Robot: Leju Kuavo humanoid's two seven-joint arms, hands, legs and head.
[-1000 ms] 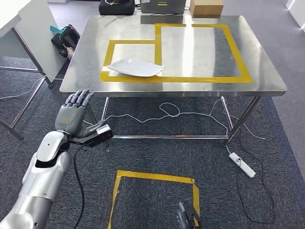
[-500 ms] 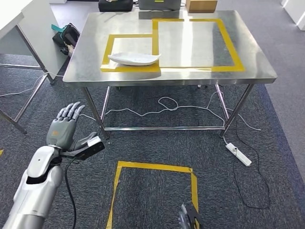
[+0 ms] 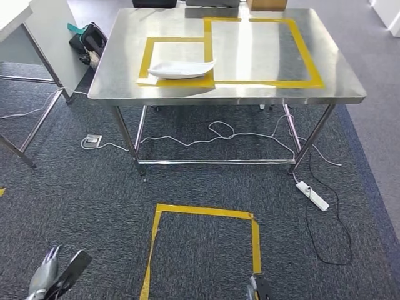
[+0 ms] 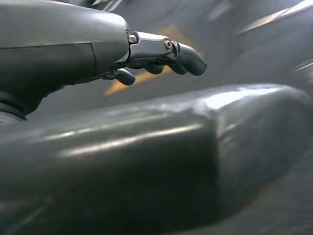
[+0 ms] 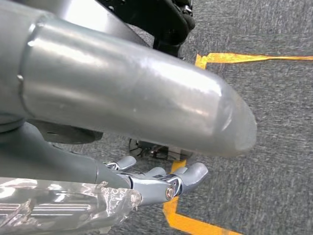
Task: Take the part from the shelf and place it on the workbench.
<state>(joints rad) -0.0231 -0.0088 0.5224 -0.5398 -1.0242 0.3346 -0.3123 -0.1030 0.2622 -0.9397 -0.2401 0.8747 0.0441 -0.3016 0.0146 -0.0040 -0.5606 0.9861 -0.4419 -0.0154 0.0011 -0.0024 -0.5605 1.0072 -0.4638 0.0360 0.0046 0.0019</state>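
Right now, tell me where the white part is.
In the head view the white part lies on the steel workbench, left of centre, across the near edge of the smaller yellow tape rectangle.

The part [image 3: 181, 69] is a white, flat, shallow piece, long and thin, with pointed ends and a slightly raised edge. It lies flat on the workbench [image 3: 226, 94], a steel table with a shiny top, near the left front side of this top. It rests inside the smaller yellow tape rectangle [image 3: 147, 51], and its front edge lies over the front strip of this tape.
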